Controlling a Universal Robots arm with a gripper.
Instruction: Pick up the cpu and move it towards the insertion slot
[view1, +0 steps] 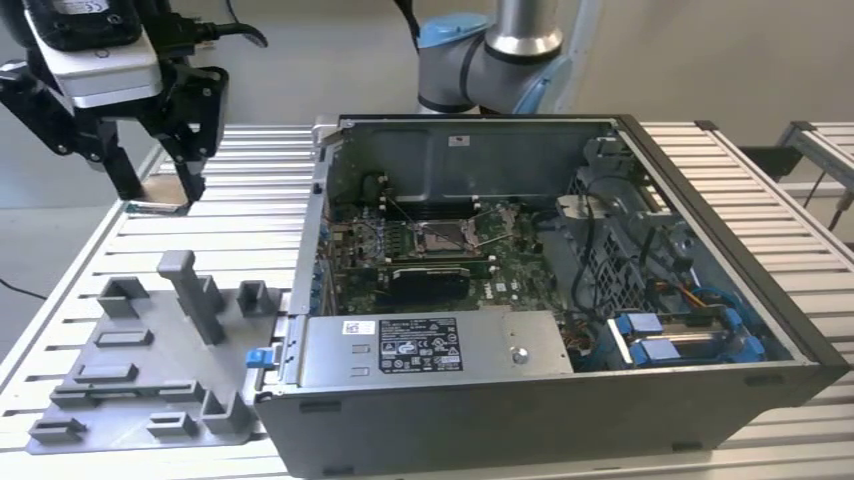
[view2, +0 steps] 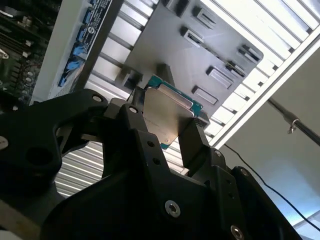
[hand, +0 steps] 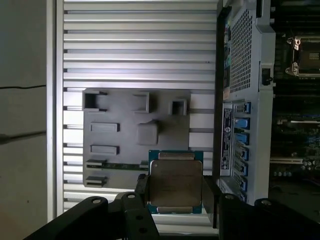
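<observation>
Hand (hand: 176, 194) grips the cpu (hand: 175, 181) tight, black fingers (hand: 210, 192) covering two of its side edges.

Black hand (view1: 163, 195), silver screws (view2: 172, 208); grey arm (view1: 523, 30), blue caps (view1: 445, 30)

Your cpu (hand: 176, 182) is a thin flat square with a pale silvery metal face and green board showing along its edges. It is up off the table (view1: 267, 150), pinched at two opposite edges in the gripper (view1: 163, 198). It lies roughly level, outside the case (view1: 534, 420) at the exterior view's left. The insertion slot (view1: 445, 236) sits on the motherboard (view1: 514, 270) inside the open case, well apart from the cpu. You'll see it as a small square with a shiny metal frame, thin wire levers and a greyish centre
</observation>
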